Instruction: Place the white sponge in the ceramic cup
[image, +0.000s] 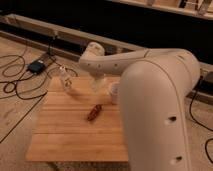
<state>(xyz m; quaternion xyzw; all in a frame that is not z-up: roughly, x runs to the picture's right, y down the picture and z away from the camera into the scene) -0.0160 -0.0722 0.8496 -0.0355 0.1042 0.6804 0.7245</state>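
Note:
My gripper (98, 85) hangs from the big white arm over the back middle of the wooden table (60, 135). It is just left of a small white ceramic cup (114, 93), which the arm partly hides. The white sponge does not show on its own; the gripper and arm cover that spot. A reddish-brown oblong thing (94, 112) lies on the table in front of the gripper.
A small clear bottle (65, 80) stands at the table's back left, left of the gripper. The arm's bulk (160, 110) hides the table's right side. Black cables and a small box (36, 66) lie on the floor to the left.

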